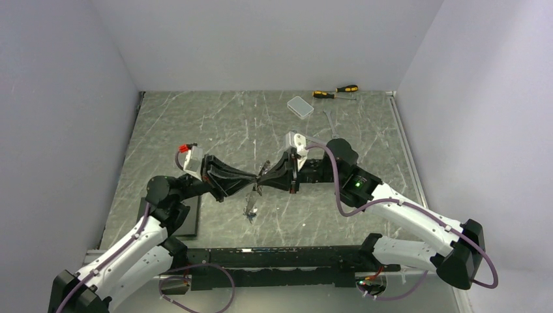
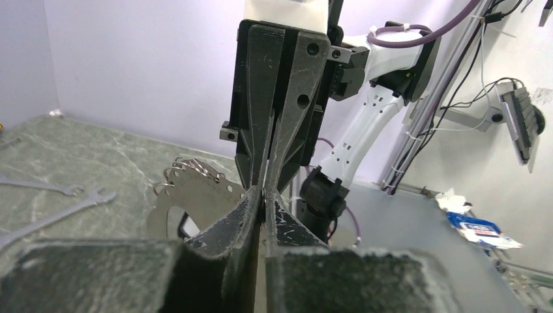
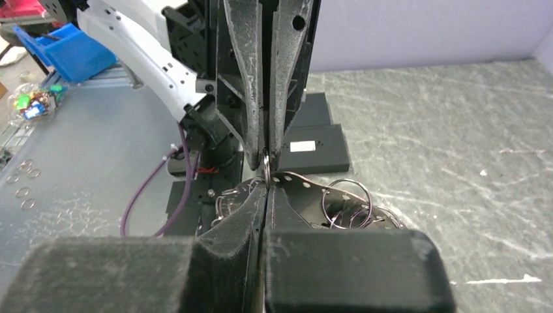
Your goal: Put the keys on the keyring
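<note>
Silver keyring upright, edge-on, clenched in left claw and right claw.

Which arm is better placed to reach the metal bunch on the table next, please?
Left, marginally. The left hand and right hand are shut tip to tip on a small ring; the metal bunch lies just under that meeting point, slightly toward the left hand's side.
</note>
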Tool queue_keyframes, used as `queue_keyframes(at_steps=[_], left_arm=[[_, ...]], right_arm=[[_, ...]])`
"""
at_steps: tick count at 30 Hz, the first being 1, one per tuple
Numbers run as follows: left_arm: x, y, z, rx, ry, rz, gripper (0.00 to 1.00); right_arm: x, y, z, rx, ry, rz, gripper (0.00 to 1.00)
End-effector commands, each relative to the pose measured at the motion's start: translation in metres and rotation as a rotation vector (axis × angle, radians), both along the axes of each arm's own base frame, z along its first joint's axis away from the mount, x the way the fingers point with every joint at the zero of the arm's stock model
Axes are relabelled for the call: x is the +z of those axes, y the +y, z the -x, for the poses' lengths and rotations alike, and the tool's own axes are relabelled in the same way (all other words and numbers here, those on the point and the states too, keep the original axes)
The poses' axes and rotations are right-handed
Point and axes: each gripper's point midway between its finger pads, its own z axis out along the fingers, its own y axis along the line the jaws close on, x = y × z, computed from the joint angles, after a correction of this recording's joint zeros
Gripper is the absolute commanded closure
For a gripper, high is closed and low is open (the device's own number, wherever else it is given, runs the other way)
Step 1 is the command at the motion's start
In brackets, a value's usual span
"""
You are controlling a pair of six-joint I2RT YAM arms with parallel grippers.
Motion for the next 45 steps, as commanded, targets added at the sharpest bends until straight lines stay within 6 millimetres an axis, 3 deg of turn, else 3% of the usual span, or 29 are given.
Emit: queue_keyframes(at_steps=[1,5,7,8,14,26,38,45], left_arm=[[0.005,0.0,0.006,-0.001,-0.031,-0.061,0.78],[0.007,0.004,0.013,0.008,-0.052,-0.132,0.53],[0.003,0.006,0.017,-0.005,-0.037,-0.235,0.46],[0.012,0.008,0.02,-0.01,-0.07,-0.273,0.45],[-0.006,0.015,0.026,-0.065,-0.14,-0.492,0.51],[-0.025,-0.009,-0.004,-0.117,-0.128,-0.505,0.48],[-0.02,-0.032,-0.008,-0.198,-0.123,-0.455,0.55],[-0.031,-0.038,-0.002,-0.245,-0.061,-0.443,0.56]], right_arm=[[0.011,-0.007,0.004,0.006,-0.061,0.024,1.0],[-0.01,-0.015,0.006,0.006,-0.04,0.146,1.0],[-0.017,-0.02,0.006,0.006,-0.037,0.2,1.0],[-0.017,-0.022,0.007,0.009,-0.039,0.221,1.0],[-0.028,-0.038,0.0,-0.046,-0.037,0.379,1.0],[-0.019,-0.059,-0.014,-0.176,-0.041,0.517,1.0],[-0.027,-0.05,-0.012,-0.165,-0.016,0.57,1.0],[-0.025,-0.042,-0.008,-0.135,-0.022,0.555,1.0]])
